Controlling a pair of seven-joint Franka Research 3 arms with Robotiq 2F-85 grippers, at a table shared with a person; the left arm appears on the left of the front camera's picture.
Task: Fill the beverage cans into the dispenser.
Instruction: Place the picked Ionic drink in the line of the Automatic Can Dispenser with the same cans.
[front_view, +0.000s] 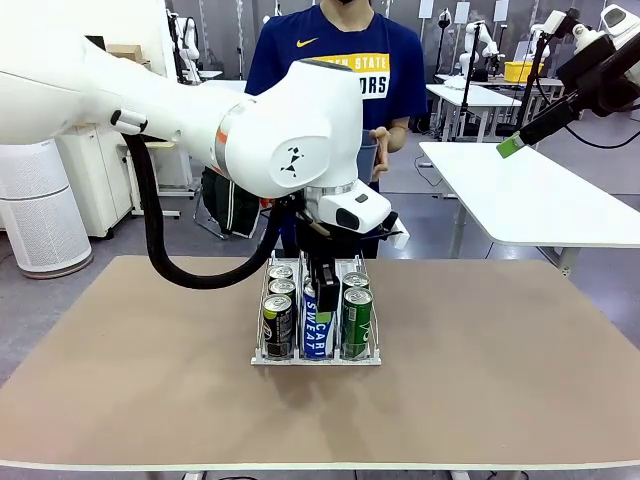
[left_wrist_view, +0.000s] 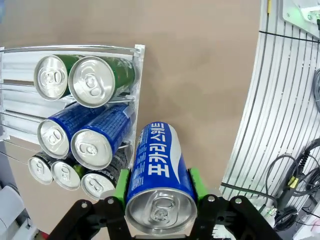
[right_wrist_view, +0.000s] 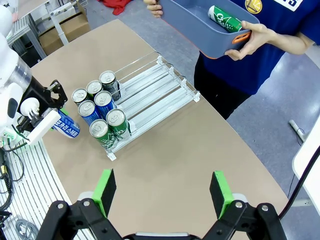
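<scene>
Left gripper (left_wrist_view: 160, 186) clamps a blue can (left_wrist_view: 157, 165) above the brown table (left_wrist_view: 200, 75); right gripper (right_wrist_view: 162, 192) gapes wide.

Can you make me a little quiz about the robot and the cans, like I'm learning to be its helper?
1. How many cans stand in the dispenser?
2. True or false: the right claw holds a can.
3. The can in the left claw is: A green, B blue and white, C black.
Key: 1. seven; 2. false; 3. B.
</scene>
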